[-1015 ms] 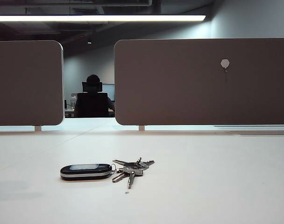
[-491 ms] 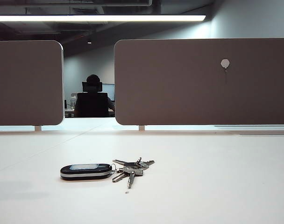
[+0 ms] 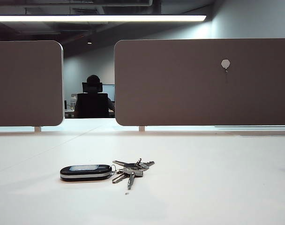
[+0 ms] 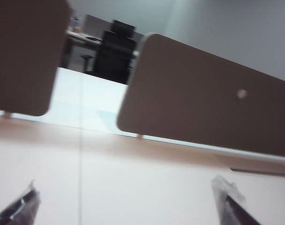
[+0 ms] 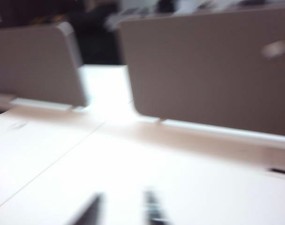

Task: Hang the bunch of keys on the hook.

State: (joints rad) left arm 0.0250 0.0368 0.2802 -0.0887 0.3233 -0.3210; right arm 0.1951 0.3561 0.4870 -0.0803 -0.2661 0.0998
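The bunch of keys lies flat on the white table, its black fob to the left of the silver keys. The hook is a small pale plate high on the right brown panel; it also shows as the hook in the left wrist view and, blurred, as the hook in the right wrist view. Neither gripper appears in the exterior view. My left gripper is open wide over bare table. My right gripper, blurred, has its fingers apart with nothing between them. Neither wrist view shows the keys.
A second brown panel stands at the back left, with a gap between the two panels. Through the gap a person sits in a dark chair at another desk. A thin seam runs across the tabletop.
The keys and the hook have not moved in the exterior view. A faint shadow on the table's left has faded.
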